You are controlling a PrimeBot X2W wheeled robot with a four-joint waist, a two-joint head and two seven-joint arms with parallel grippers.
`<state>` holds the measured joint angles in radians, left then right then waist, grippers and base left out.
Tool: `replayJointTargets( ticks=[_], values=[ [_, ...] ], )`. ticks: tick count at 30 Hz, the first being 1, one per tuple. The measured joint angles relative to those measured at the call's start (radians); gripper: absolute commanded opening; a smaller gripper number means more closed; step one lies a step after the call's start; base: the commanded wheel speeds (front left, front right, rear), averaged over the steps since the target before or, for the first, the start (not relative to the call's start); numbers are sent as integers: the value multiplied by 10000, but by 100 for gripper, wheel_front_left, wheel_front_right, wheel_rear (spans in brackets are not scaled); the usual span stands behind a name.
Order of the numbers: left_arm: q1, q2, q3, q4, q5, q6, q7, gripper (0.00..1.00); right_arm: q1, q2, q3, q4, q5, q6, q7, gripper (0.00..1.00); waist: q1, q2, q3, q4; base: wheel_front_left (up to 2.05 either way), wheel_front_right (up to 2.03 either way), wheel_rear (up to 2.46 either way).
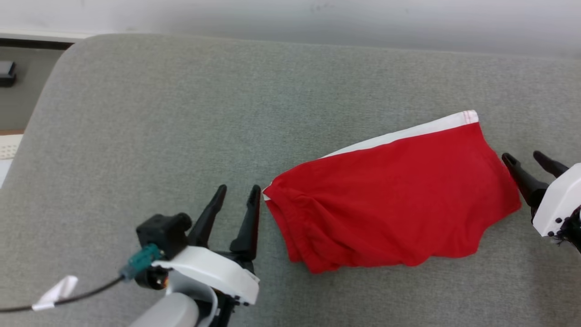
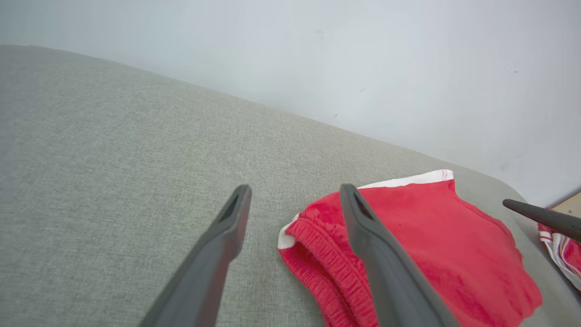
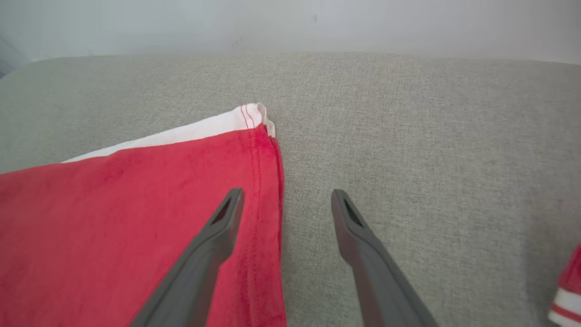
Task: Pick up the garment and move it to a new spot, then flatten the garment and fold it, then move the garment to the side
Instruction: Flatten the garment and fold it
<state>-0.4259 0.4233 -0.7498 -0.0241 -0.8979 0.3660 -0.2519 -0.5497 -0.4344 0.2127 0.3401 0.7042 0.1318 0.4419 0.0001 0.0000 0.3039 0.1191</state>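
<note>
The garment (image 1: 395,195) is a pair of red shorts with a white side stripe, lying folded on the grey cushion, right of centre. My left gripper (image 1: 238,193) stands open just off its waistband end, holding nothing; in the left wrist view the gripper (image 2: 295,193) has the elastic waistband (image 2: 327,263) beside and under its right finger. My right gripper (image 1: 526,159) is open at the garment's hem end. In the right wrist view that gripper (image 3: 287,195) straddles the stitched hem edge (image 3: 272,181), with its left finger over the red cloth.
The grey cushion (image 1: 181,113) runs back to a pale wall (image 1: 317,18). Another red-and-white striped cloth (image 2: 563,250) lies off the cushion's right end, also seen as a striped cloth (image 3: 565,290) in the right wrist view. A dark object (image 1: 7,72) sits far left.
</note>
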Motion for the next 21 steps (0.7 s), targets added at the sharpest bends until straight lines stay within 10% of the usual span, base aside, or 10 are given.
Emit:
replayJointTargets(
  ticks=[7,15,17,18,21],
  values=[
    [488,-976,686,-253,2654,98,-111,100,-235,-48,-27,782,564,0,357,100,0,0,275,419,0,0,0],
    [1211,-2117,1507,40,4489,-828,-115,100,-717,322,25,1519,1262,-8,886,100,-1,0,569,922,0,0,0],
    [1343,-2309,1743,194,4686,-1055,-115,100,-785,351,242,1486,1386,-21,1024,19,-1,0,567,976,0,0,0],
    [1419,-2418,1868,263,4784,-1175,-115,100,-801,362,332,1476,1409,-21,1028,0,-1,0,549,980,0,0,0],
    [1668,-2633,2174,510,5164,-1530,-117,100,-769,384,629,1430,1446,-19,974,0,-1,0,443,911,0,0,0]
  ],
)
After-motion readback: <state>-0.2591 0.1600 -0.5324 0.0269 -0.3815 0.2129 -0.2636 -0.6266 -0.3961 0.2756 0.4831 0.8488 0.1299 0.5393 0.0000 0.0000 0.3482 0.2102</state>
